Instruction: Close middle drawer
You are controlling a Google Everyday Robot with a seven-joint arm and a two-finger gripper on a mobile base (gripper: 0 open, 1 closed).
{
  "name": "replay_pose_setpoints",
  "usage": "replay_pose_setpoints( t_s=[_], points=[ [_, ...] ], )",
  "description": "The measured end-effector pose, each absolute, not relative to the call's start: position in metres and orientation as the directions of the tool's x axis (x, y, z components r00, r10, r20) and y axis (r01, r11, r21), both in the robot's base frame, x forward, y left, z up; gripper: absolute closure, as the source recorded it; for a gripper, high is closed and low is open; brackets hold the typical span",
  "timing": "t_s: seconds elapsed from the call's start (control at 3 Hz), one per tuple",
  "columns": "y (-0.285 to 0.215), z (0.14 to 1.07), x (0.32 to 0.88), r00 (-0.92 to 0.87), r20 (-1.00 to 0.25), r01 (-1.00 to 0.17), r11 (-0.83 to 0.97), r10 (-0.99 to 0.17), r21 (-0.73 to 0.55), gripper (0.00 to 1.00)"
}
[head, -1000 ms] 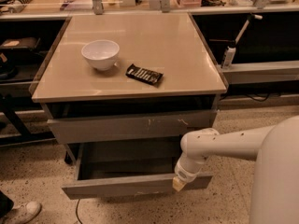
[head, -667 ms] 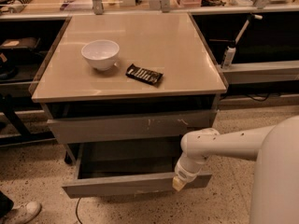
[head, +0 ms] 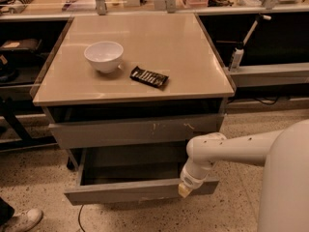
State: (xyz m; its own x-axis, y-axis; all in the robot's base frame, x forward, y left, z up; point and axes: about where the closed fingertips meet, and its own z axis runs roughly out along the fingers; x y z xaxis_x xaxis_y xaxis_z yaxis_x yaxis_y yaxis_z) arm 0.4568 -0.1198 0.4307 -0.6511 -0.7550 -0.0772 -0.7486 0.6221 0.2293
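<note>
The middle drawer (head: 126, 193) is the lower grey drawer of the cabinet. It is pulled out, and its deep grey interior (head: 130, 170) looks empty. Its plain front panel runs nearly the cabinet's width. My gripper (head: 185, 190) is at the end of the white arm (head: 227, 149), which reaches in from the right. The gripper sits at the right part of the drawer's front panel, at its top edge. The arm's own body hides the contact point.
Above it is another grey drawer front (head: 135, 129) with small pale scratch marks. A white bowl (head: 104, 56) and a black packet (head: 149, 77) lie on the beige cabinet top (head: 183, 47). A shoe (head: 21, 220) is on the speckled floor at bottom left. Dark shelving flanks both sides.
</note>
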Motion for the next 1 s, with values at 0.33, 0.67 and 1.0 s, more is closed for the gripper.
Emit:
replay_pose_setpoints(
  t_s=[0.33, 0.67, 1.0],
  points=[
    [-0.1198, 0.4306, 0.4568, -0.651, -0.077, -0.749, 0.622, -0.755, 0.229, 0.11],
    [-0.1198, 0.4306, 0.4567, -0.651, -0.077, -0.749, 0.622, -0.755, 0.229, 0.00],
    [-0.1198, 0.4306, 0.4567, -0.651, -0.077, -0.749, 0.622, -0.755, 0.229, 0.00]
  ],
)
